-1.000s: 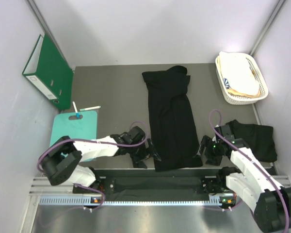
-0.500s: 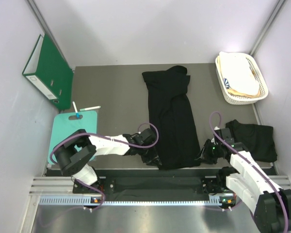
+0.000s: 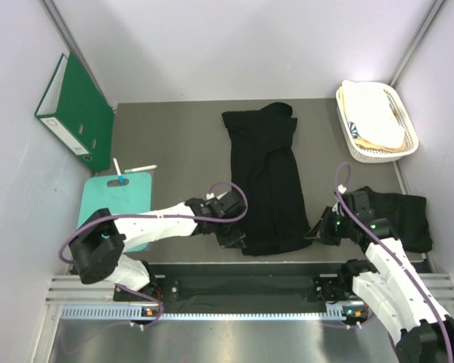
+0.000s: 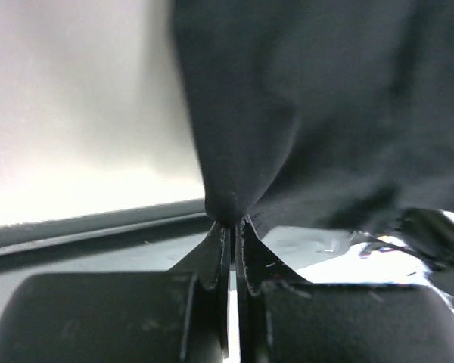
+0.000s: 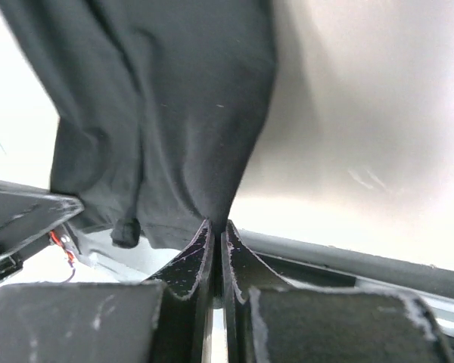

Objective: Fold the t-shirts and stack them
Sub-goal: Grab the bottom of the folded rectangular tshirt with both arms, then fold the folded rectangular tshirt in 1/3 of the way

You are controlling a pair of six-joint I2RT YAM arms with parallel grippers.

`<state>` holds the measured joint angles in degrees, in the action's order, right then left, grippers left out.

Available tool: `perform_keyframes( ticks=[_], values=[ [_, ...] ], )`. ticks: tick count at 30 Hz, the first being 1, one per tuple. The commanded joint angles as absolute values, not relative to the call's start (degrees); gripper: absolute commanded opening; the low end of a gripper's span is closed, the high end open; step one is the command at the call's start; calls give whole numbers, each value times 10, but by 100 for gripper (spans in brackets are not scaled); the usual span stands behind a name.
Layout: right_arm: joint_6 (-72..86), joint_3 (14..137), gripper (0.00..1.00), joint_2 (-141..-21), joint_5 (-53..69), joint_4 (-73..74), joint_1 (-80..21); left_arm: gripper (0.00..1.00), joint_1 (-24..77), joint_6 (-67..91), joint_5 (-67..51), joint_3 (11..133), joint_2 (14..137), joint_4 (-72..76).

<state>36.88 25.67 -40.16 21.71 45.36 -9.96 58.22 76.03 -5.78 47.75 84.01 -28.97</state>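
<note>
Containers first, from our left: a green binder (image 3: pixel 72 113) leans open against the left wall, and we cannot tell what it holds. In the far right corner a white plastic basket (image 3: pixel 353 151) with slotted walls holds a cream-white cloth (image 3: pixel 374 113), heaped above its rim.

Between them, on the grey table (image 3: pixel 174 136), we see the long t-shirt (image 3: pixel 268 181) folded into a narrow black strip. Its long axis runs from the far side of the table to the near edge, leaning slightly right as it comes towards the arms; the far end is wider and rumpled.

The left gripper (image 3: pixel 234 236) is closed on the strip's near left corner. In its wrist view the left gripper (image 4: pixel 231 227) pinches the cloth into a small peak. The right gripper (image 3: pixel 316 233) is clamped on the near right corner; its wrist view shows the right gripper (image 5: pixel 216 227) with the cloth drawn tight into the closed jaws.

A second t-shirt (image 3: pixel 401 215) lies bunched at the table's right edge, just behind the right arm. Both shirts are soft, matt and creased — the flat teal mat (image 3: pixel 129 193) at left is smooth, with rounded corners.
</note>
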Motion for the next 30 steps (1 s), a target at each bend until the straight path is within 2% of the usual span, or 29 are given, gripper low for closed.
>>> perform_keyframes(
  ticks=[1,10,30],
  values=[
    [342,320,0,-419,218,459,-97,0,584,730,26,571,812,-388],
    [276,416,0,-519,201,386,-98,0,565,690,49,672,881,-413],
    [154,607,0,-783,185,290,-97,0,410,552,8,886,1040,-447]
  ],
)
